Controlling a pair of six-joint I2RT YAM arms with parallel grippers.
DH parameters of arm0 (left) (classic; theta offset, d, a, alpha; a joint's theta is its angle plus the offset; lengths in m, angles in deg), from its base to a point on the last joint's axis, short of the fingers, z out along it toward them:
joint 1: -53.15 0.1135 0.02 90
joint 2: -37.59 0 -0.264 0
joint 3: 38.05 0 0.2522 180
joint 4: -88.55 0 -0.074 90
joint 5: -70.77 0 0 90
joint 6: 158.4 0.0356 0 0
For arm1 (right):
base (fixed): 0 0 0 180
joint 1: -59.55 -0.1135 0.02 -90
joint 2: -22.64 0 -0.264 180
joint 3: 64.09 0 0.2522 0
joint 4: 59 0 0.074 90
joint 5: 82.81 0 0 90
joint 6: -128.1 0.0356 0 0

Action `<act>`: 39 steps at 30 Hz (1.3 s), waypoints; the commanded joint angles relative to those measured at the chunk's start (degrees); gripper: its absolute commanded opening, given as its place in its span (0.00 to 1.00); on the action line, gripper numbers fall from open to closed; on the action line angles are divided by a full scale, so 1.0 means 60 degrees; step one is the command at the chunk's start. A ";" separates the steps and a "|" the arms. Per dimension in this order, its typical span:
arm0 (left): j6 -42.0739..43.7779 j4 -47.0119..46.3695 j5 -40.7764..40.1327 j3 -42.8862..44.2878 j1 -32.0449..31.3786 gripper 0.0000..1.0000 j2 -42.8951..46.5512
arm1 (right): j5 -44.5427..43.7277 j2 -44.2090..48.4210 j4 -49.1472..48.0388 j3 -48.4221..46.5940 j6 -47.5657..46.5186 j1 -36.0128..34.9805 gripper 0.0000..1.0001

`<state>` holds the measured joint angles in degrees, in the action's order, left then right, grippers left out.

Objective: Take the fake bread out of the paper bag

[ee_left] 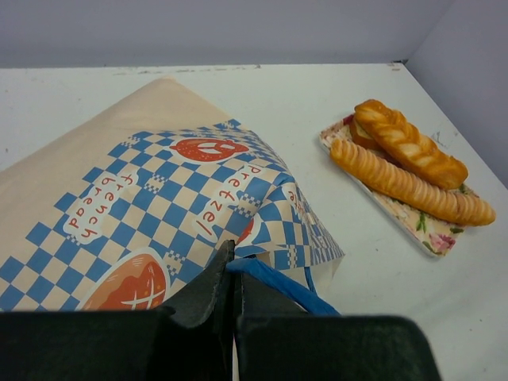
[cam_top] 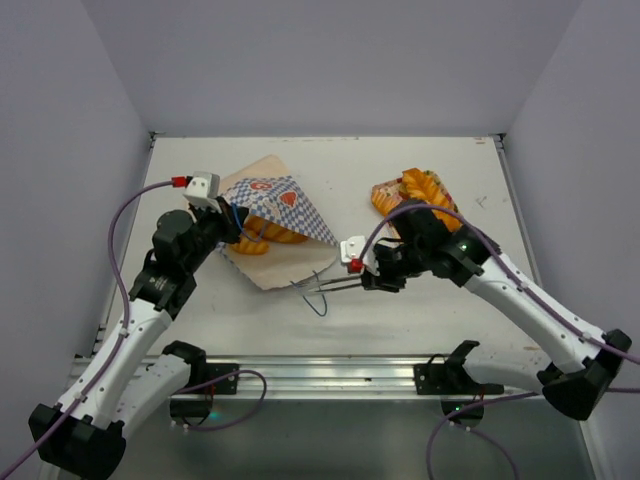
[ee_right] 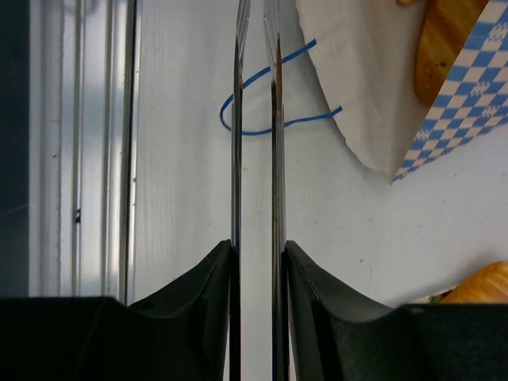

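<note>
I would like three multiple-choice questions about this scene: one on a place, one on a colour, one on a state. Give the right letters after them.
1. In the top view, the floral tray lies: A) right of the paper bag B) inside the bag C) left of the bag
2. The bag's cord handle is: A) red B) green C) blue
3. The left hand is: A) wide open B) shut on the bag C) out of sight

1 A, the tray stands apart on the bag's right; 2 C, the cord shows blue; 3 B, its fingers pinch the bag's edge by the handle.
</note>
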<state>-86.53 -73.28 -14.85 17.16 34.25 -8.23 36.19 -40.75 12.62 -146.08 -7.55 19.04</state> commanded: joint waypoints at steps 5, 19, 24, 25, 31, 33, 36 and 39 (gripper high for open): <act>0.0604 0.1828 0.0368 0.0284 0.0000 0.00 0.0092 | -0.4024 -0.2044 -0.3739 -0.0260 0.2085 -0.2168 0.33; 0.0297 0.2547 -0.0144 -0.0550 -0.0015 0.31 0.1338 | -0.5316 -0.4345 -0.6024 -0.0670 0.6112 -0.2682 0.34; 0.0238 0.2606 -0.0057 -0.0698 -0.0015 0.47 0.1660 | -0.4935 -0.4624 -0.6728 -0.0304 0.6933 -0.2740 0.35; 0.0239 0.2678 -0.0028 -0.0712 -0.0015 0.48 0.1704 | -0.4949 -0.4639 -0.6961 -0.0246 0.7065 -0.2740 0.36; 0.0239 0.2781 0.0192 -0.0639 -0.0015 0.66 0.2041 | -0.4277 -0.4975 -0.7256 -0.0391 0.7490 -0.2740 0.44; 0.0180 0.2811 0.0251 -0.0639 -0.0015 0.68 0.2143 | -0.4115 -0.5209 -0.7242 -0.0464 0.7535 -0.2740 0.45; 0.0136 0.2811 0.0310 -0.0683 -0.0015 0.69 0.2422 | -0.4143 -0.5386 -0.7227 -0.0465 0.7535 -0.2740 0.46; 0.0121 0.2782 0.0324 -0.0712 -0.0015 0.70 0.2700 | -0.4434 -0.5518 -0.7257 -0.0479 0.7535 -0.2755 0.46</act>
<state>-85.35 -56.78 -14.26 13.27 34.25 6.44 9.87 -73.67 -27.40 -147.65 36.21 2.86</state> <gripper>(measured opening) 0.698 0.463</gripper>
